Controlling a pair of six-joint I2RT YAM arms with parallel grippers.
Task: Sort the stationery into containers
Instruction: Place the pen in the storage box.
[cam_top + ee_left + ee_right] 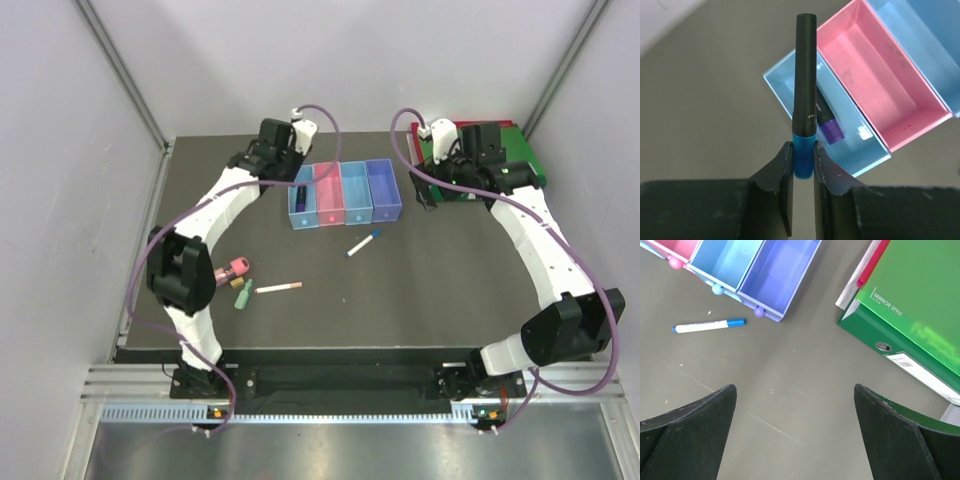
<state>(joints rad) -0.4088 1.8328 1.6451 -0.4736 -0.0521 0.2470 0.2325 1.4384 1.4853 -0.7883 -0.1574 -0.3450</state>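
Dark grey table (400, 300) is carrying the row of containers (345, 193) near its far edge. The left gripper (802, 150) is hanging over the left end of this row and is clamping a dark blue marker (806, 75) by its blue end. Below it, the end light blue box (782, 85) is holding a purple-black marker (829, 129). I am judging that the release is coming next. The marker should be going low inside the box walls and turning along the long side, so it is not bouncing out. The right gripper (794, 389) is standing wide open and empty beyond the right end of the row, beside a green binder (920, 295). A white pen (707, 326) is lying just in front of the row.
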